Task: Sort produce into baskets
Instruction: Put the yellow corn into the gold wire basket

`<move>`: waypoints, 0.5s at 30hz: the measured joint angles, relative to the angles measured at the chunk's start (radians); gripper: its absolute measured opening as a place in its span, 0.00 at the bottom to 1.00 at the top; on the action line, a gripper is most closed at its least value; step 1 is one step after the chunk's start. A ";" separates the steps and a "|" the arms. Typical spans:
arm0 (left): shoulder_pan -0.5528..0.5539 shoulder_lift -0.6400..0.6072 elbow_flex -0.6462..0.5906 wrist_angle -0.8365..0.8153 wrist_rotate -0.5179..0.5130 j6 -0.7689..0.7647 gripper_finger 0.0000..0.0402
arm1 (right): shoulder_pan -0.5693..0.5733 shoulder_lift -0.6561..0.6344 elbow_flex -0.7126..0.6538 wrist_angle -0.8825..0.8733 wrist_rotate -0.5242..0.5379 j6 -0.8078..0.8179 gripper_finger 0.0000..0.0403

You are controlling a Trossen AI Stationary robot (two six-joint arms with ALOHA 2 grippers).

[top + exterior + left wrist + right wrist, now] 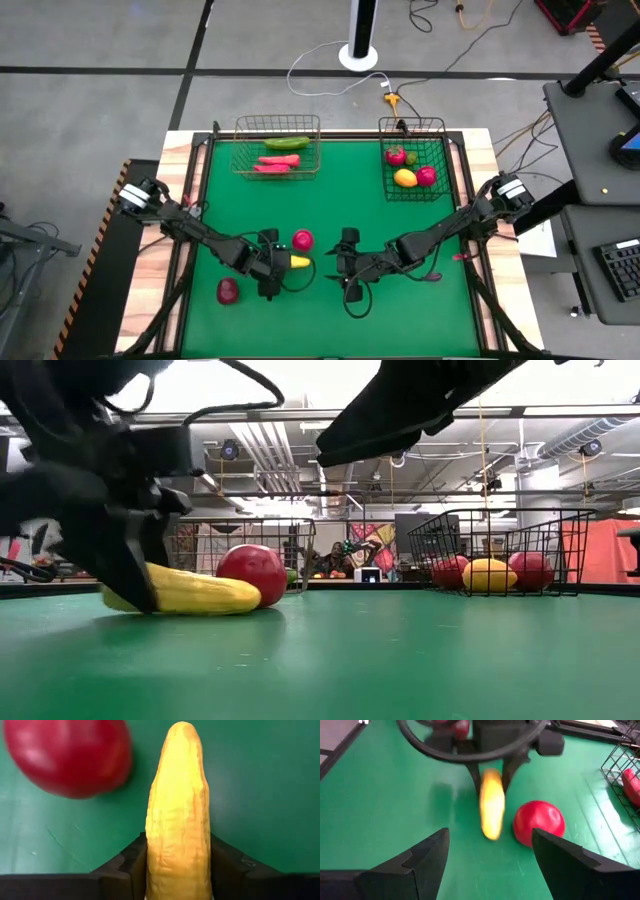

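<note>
My left gripper (272,265) is shut on the long yellow piece (299,262) at the table's middle, left of centre. A red round fruit (302,240) lies just beyond the piece, toward the far side. A dark-red fruit (228,291) lies nearer the front left. My right gripper (350,268) is open and empty, just right of the yellow piece, facing it. The tan wire basket (278,122) at the back holds the green cucumber (286,143) and red chilies (279,160). The black wire basket (440,150) at the back right holds the lemon (404,178) and red and pink fruits. My left gripper pinches the long yellow piece between its two fingers (125,867), on the two sides of its left end (175,860). The fingers slant down from the table's left, and the piece runs on ahead of them toward the right. Its underside (205,606) seems to lie on the green mat.
The red round fruit (252,573) sits close against the yellow piece's free end. My two grippers stand close together, with green mat in front of them. The table's wooden borders run along the left and right sides.
</note>
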 joint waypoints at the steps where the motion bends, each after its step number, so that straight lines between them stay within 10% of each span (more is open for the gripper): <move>1: -0.003 -0.004 0.018 -0.034 0.018 0.001 0.34 | 0.000 -0.001 0.000 -0.014 0.000 0.003 0.68; 15: 0.005 -0.174 0.318 -0.641 -0.143 0.154 0.37 | 0.001 -0.021 0.007 -0.148 -0.005 0.056 0.67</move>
